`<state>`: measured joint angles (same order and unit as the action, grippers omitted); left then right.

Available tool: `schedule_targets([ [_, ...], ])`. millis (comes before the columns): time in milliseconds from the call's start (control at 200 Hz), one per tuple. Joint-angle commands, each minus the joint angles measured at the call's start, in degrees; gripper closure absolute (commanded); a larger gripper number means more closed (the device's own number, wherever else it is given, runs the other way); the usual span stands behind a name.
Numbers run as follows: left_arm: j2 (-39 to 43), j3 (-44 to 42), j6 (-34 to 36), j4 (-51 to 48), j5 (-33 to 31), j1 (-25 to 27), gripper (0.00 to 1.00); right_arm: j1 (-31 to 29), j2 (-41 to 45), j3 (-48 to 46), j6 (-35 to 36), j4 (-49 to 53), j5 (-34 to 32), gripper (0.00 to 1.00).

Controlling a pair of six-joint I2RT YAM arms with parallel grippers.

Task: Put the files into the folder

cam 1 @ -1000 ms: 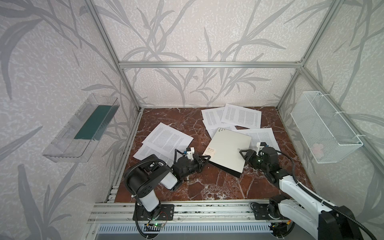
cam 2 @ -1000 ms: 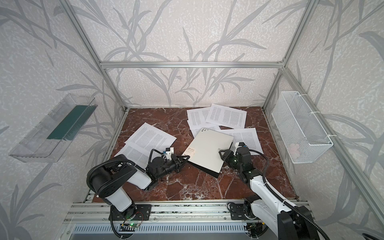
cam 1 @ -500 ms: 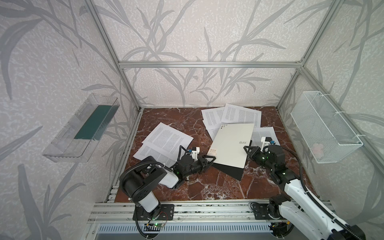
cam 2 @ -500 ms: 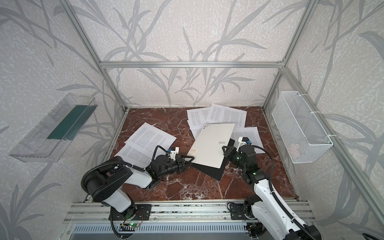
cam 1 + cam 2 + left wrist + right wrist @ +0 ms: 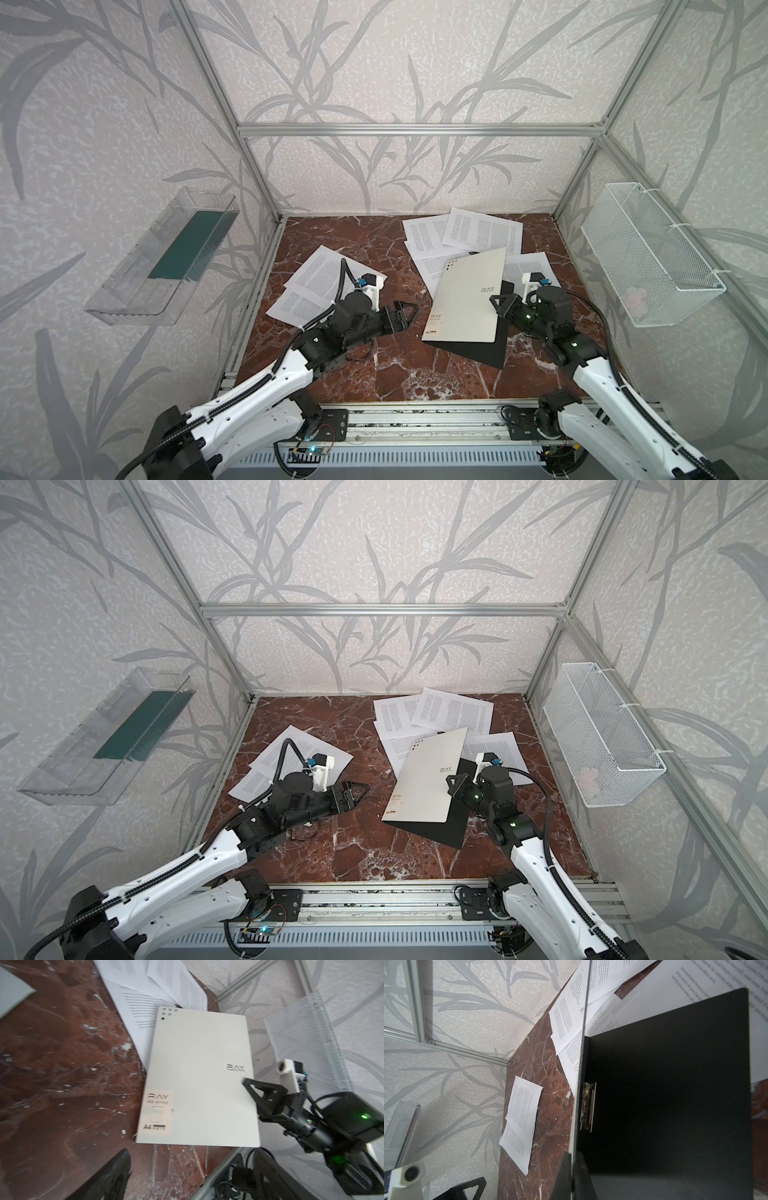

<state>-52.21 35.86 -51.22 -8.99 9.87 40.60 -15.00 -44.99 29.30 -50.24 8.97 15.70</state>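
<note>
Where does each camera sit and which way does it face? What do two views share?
Both top views: high in front, looking down on the table; left gripper, right gripper show.
Left wrist: low, facing the folder and the right gripper; own finger shows.
Right wrist: beside the lifted cover's edge, facing the black inside; own fingers show.
Shared: folder and files, both wrist views.

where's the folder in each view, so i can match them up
Top view: folder right of centre, pale cover lifted.
Top view: folder right of centre again, cover lifted.
Left wrist: mid-picture, cover face-on.
Right wrist: black inside fills the right side, cover edge-on.
Shared landmark: right gripper shut on the cover's edge.
</note>
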Motion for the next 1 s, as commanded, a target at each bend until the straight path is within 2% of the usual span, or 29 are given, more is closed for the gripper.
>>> schedule_targets([
  [0,-1.25,1.7,5.69,-17.35,-4.19,-7.25,0.08,-0.29,0.5,2.58,3.05,1.11,2.09,1.0],
  [175,-3.25,-0.57,3.77,-15.01,-6.9,-20.21,0.07,-0.38,0.61,4.04,4.64,1.75,5.04,1.0],
  [415,-13.14,-1.59,1.94,-7.1,-2.96,-35.7,0.06,-0.46,-0.1,6.7,7.73,4.53,7.4,1.0],
  [510,-16.42,-2.82,0.43,-2.6,-1.75,-39.89,0.06,-0.46,-0.18,6.91,8.36,4.83,7.98,1.0],
  [795,-27.43,-2.17,0.38,6.91,-4.1,-41.94,0.06,-0.46,-1.82,6.6,9.13,3.07,10.46,1.0],
  [995,-38.72,4.28,2.5,9.24,1.22,-42.01,0.06,-0.46,-2.12,7.33,10.62,4.5,10.84,1.0],
])
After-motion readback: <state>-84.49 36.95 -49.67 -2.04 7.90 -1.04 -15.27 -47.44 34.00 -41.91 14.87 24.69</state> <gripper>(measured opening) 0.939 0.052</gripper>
